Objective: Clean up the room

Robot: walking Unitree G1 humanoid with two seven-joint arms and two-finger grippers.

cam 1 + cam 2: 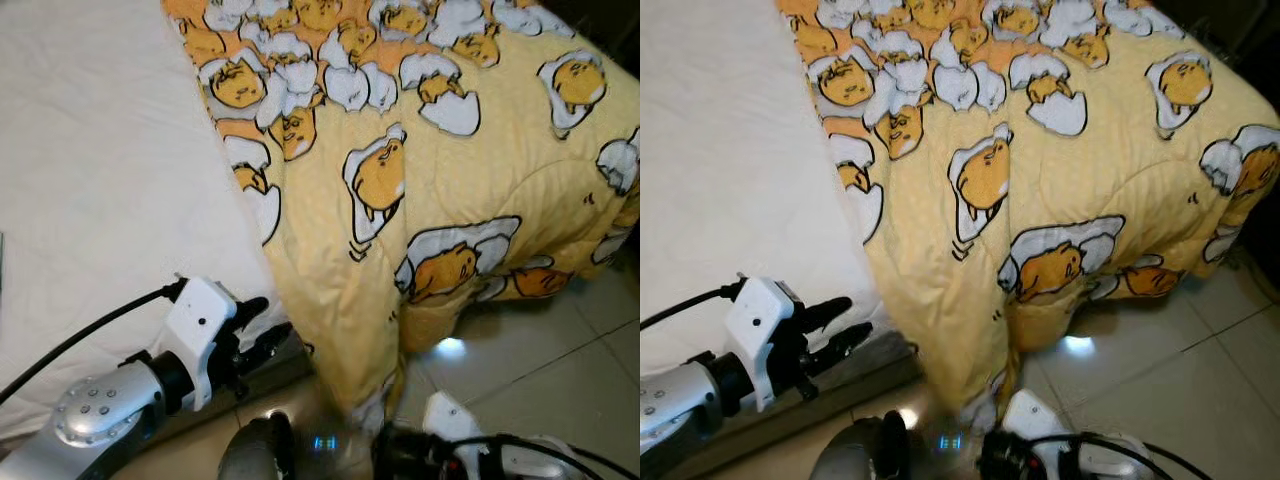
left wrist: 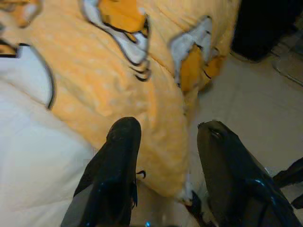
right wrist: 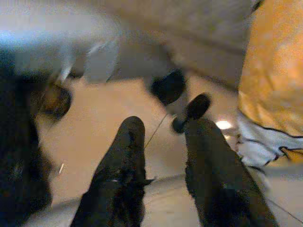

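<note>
The soft, bulky quilt (image 1: 420,150) hangs off the bed's (image 1: 90,180) right side; best pinched at its near edge. The left gripper (image 1: 262,325) is parted, empty, beside it. The right gripper (image 3: 163,156), low, is also parted and empty.

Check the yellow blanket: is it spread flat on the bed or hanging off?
Hanging off. The yellow blanket covers part of the white mattress, and its corner drapes over the bed's edge down to the tiled floor.

The bed's near corner is draped by the yellow quilt (image 1: 440,170), which hangs to the floor (image 1: 540,380). Bare white mattress (image 1: 90,180) is left along the left edge, beside the left gripper (image 1: 262,322).
</note>
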